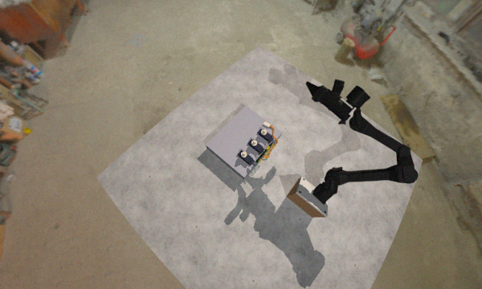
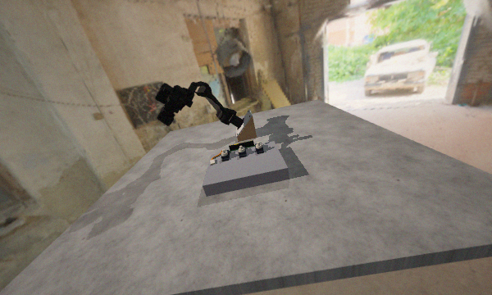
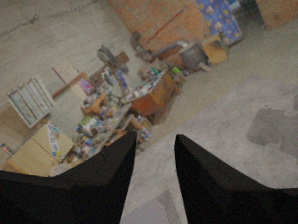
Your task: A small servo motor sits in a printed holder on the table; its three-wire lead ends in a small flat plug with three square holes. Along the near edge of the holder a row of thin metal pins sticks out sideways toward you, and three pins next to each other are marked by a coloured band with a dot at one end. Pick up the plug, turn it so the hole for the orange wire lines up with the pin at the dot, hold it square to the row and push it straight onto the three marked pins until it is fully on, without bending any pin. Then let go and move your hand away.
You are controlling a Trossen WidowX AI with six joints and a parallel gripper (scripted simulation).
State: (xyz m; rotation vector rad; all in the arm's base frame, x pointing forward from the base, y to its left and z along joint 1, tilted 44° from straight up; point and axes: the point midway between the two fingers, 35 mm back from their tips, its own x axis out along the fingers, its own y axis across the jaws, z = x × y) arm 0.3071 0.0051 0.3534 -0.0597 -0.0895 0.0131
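The holder is a grey block (image 1: 229,134) (image 2: 246,168) on the table, with three dark servos with pale round tops along one side. An orange lead (image 1: 276,140) runs round the end servo to a small white piece (image 1: 267,124) (image 2: 212,162), which looks like the plug, lying on the block. A dark strip (image 2: 241,146) with green and yellow bits lies along the servo side. The pins, the band and its dot are too small to make out. My gripper (image 1: 308,83) (image 3: 155,139) is open and empty, high above the table and off to the side of the holder.
The arm's base stands on a brown and white wedge-shaped mount (image 1: 308,198) (image 2: 248,129) near the servo side of the holder. The table (image 1: 165,160) (image 2: 353,197) carries broad shadows of the arm. In the wrist view, floor clutter shows beyond the table's edge.
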